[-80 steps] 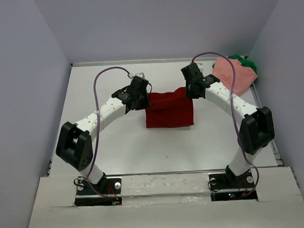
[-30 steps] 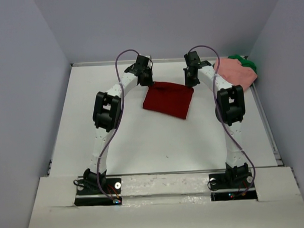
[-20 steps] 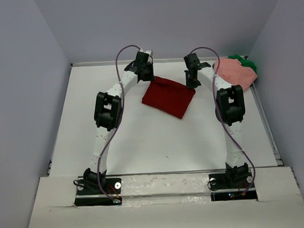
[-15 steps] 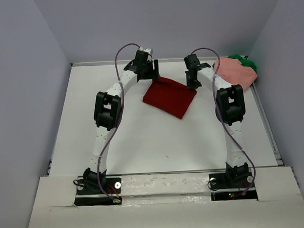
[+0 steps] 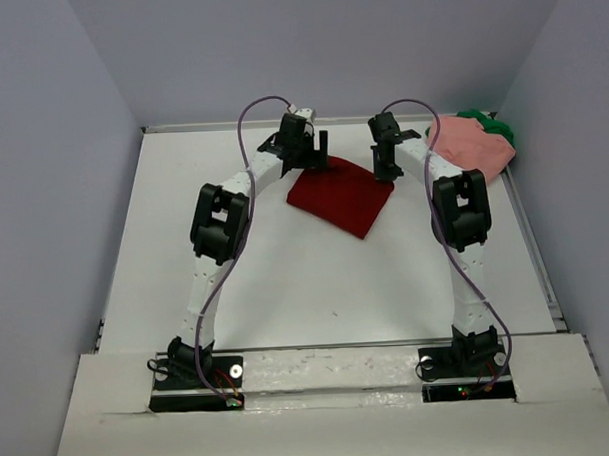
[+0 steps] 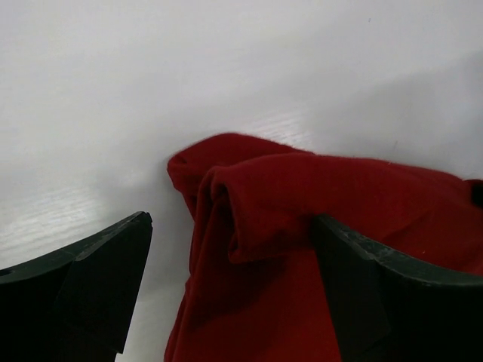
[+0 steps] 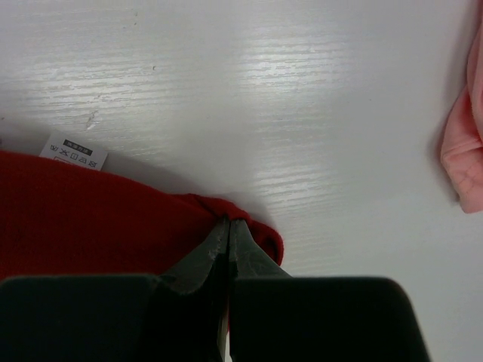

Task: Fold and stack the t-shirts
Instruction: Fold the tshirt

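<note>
The dark red t-shirt lies folded and skewed on the far middle of the table. My left gripper stands open over its far left corner; in the left wrist view that rumpled corner of the dark red t-shirt lies loose between the spread fingers of the left gripper. My right gripper is shut on the far right corner; its tips pinch the red hem. The salmon pink t-shirt lies bunched at the far right, on top of the green t-shirt.
A white care label sticks out from the red cloth's far edge. The pink cloth's edge is close to the right of my right gripper. The back wall and the table's far rim run just beyond both grippers.
Both arms carried the red shirt farther back and laid it down. The left gripper then opened and let go of its corner; the right gripper stays shut on its corner.
</note>
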`<move>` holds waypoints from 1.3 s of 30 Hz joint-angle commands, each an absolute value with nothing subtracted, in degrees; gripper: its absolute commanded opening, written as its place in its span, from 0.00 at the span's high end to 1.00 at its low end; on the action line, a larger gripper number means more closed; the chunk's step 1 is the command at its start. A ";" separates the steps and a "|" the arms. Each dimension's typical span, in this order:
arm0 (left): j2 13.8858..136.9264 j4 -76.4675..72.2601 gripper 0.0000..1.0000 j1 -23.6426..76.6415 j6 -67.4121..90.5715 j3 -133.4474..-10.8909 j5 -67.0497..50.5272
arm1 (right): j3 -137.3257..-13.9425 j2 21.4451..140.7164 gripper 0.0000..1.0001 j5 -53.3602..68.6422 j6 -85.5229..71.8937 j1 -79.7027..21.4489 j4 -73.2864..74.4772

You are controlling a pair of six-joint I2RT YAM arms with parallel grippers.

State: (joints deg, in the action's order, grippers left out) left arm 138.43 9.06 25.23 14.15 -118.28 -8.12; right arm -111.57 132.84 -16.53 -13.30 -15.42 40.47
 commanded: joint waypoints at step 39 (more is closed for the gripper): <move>110.92 15.82 1.00 30.32 16.52 -100.54 15.03 | -114.78 124.98 1.00 -6.68 -11.86 -26.37 44.56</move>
